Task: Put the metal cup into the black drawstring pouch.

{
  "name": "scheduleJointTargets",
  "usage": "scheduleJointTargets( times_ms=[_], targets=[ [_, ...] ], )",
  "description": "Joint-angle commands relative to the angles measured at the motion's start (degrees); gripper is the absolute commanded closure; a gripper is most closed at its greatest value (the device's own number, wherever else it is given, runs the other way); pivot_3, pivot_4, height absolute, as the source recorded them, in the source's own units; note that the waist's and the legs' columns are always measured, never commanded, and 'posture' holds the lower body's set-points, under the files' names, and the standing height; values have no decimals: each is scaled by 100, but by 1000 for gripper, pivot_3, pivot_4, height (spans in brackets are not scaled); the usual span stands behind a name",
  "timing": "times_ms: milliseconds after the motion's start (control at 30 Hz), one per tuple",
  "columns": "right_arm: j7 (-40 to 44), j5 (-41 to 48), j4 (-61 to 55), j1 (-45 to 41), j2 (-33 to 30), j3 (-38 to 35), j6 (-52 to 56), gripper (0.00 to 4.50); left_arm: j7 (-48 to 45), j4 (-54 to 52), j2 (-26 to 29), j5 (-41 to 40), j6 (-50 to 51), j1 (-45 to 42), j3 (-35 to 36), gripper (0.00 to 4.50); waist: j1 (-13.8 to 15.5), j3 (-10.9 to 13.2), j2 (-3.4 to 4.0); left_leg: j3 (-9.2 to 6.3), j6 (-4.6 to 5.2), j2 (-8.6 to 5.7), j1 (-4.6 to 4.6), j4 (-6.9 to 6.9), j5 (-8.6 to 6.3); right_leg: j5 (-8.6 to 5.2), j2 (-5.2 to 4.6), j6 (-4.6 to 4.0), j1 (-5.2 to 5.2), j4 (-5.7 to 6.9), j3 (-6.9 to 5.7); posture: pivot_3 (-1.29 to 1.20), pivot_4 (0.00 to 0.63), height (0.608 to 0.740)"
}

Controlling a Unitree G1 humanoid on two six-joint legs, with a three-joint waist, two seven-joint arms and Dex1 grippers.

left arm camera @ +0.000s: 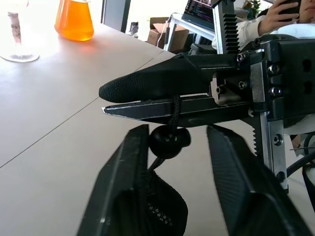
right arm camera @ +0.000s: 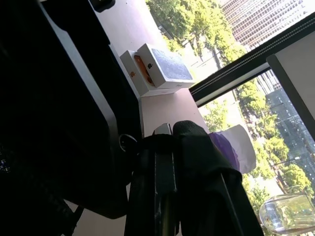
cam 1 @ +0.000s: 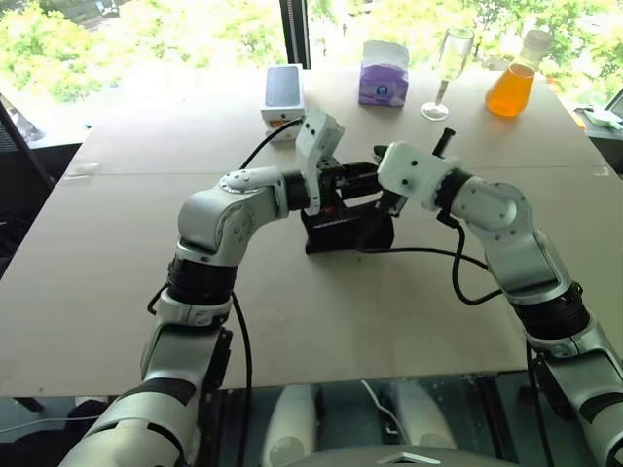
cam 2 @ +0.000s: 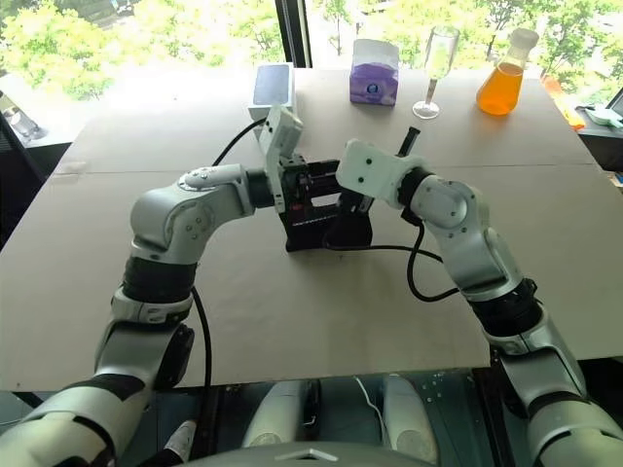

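the near half of the tabletop [cam 1: 321, 321] lies bare from edge to edge, wide passage for either arm; at mid-table the black drawstring pouch [cam 1: 346, 232] hangs between the two wrists, with the left gripper [left arm camera: 177, 162] and the right gripper [left arm camera: 147, 96] crowded tight together at its cord, so little gap remains there; along the far edge stand a white box [cam 1: 283, 92], a purple tissue box [cam 1: 384, 75], a wine glass [cam 1: 451, 68] and an orange flask [cam 1: 511, 86], near one another; a black cable [cam 1: 467, 277] loops over the tabletop beside the right arm
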Motion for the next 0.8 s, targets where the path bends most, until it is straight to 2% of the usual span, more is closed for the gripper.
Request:
scheduleJointTargets(
  times_ms=[33, 300, 467, 633, 800],
  targets=[
    [-29, -40, -293, -126, 6, -132, -9, 4500, -34, -53, -51, 16, -165, -149, 78, 4334, 0, 0, 0, 0, 0, 0, 0, 0, 0, 0, 0, 0, 0, 0, 0, 0, 150, 740],
    [-208, 10, -152, -154, 15, -435, 158, 4500, -291, -34, 122, 210, -138, -9, -204, 4334, 0, 0, 0, 0, 0, 0, 0, 0, 0, 0, 0, 0, 0, 1, 0, 0, 150, 740],
    [-677, 165, 507, -477, -105, -1196, 332, 4500, -410, 30, 256, 441, -177, 303, -501, 4334, 5, 0, 1, 2, -1, -1, 0, 0, 1, 0, -1, 0, 0, 0, 1, 0, 150, 740],
    [-1085, 314, 1466, -573, -517, -1912, 238, 4500, -424, 352, 240, 763, -356, 704, -816, 4334, 8, 0, 1, 1, 0, 0, 1, -3, 0, 0, -1, -1, 0, -2, 0, 0, 150, 740],
    [-1254, 479, 2002, -323, -826, -2052, -54, 4500, -410, 586, 300, 1030, -530, 862, -1007, 4334, 1, 1, 2, 5, 4, -1, 1, -5, -2, 0, -2, 0, 0, -3, 5, 0, 150, 740]
  ],
)
